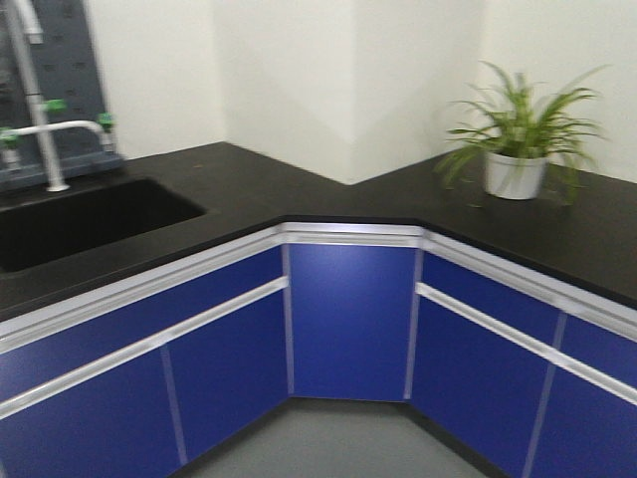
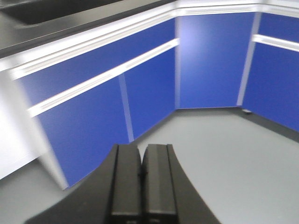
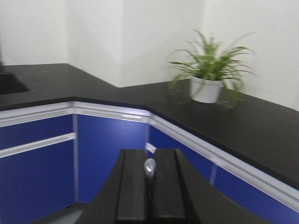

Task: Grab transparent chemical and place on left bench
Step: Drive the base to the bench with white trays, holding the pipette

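In the right wrist view, my right gripper [image 3: 149, 152] is shut on the transparent chemical [image 3: 149, 167], a small clear rounded piece showing between the black fingers; the rest of it is hidden by the jaws. The gripper hangs in front of blue cabinet doors, below the counter's edge. My left gripper [image 2: 141, 149] is shut with nothing in it, held low over the grey floor and facing the blue cabinets. The left bench is out of view. Neither gripper shows in the front view.
A black corner countertop [image 1: 328, 199] runs along white walls over blue cabinets [image 1: 348, 319]. A sink [image 1: 80, 219] with a white faucet [image 1: 45, 129] is set in at the left. A potted green plant [image 1: 516, 149] stands on the right. Grey floor [image 1: 338, 443] lies below.
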Available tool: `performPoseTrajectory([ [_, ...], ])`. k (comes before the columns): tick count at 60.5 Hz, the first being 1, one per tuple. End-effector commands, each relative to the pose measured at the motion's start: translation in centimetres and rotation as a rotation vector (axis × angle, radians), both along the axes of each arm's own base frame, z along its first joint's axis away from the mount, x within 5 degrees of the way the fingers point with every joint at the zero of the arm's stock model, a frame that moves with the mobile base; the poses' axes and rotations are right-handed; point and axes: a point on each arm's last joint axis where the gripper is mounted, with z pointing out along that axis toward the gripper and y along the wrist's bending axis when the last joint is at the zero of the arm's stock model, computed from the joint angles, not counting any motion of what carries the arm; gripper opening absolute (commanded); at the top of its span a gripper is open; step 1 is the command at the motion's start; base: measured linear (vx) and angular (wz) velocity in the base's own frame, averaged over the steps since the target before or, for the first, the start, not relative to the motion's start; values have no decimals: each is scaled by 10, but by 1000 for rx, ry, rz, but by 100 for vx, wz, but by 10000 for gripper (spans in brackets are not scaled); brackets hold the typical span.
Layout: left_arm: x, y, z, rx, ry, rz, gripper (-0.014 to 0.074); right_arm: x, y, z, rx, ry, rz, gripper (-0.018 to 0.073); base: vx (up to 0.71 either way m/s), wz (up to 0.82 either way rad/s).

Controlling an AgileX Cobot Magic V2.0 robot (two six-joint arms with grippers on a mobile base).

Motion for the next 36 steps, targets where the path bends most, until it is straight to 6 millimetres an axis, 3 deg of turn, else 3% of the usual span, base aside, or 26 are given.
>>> performPoseTrajectory([
  [1, -1, 0, 3, -14, -81, -1, -4, 0, 1, 16, 1, -100, 17, -4, -17, 67],
  [36, -1, 0, 3, -14, -81, -1, -4, 0, 1, 16, 1, -100, 17, -4, -15, 58],
])
